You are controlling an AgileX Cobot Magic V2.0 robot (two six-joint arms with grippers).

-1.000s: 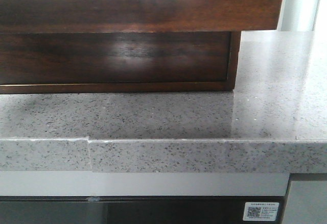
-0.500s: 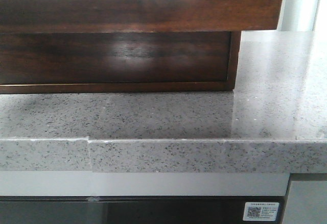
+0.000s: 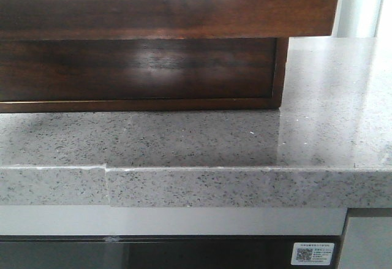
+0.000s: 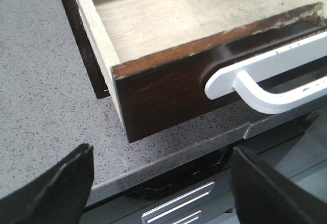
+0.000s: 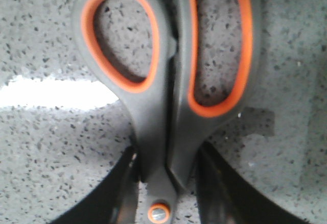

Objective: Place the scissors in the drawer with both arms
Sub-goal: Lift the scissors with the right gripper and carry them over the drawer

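Grey-and-orange scissors [image 5: 166, 91] fill the right wrist view, clamped by the right gripper [image 5: 166, 193], whose dark fingers [image 5: 217, 193] press both sides just below the handles near the orange pivot screw. Their long axis runs straight along the gripper's reach, finger loops pointing away from the wrist, blades hidden back between the fingers. They hang over the speckled grey stone counter [image 5: 46, 147].

Left gripper [image 4: 158, 183] is spread wide with nothing in it, hovering off the counter edge in front of the drawer [image 4: 163, 96]. That drawer is pulled out, pale bare wood floor showing, white handle [image 4: 265, 81] on its dark front.

Front view shows the drawer's glossy brown front [image 3: 184, 11] overhanging the cabinet [image 3: 141, 70], and honestly nothing looks different from half a second or a second back.
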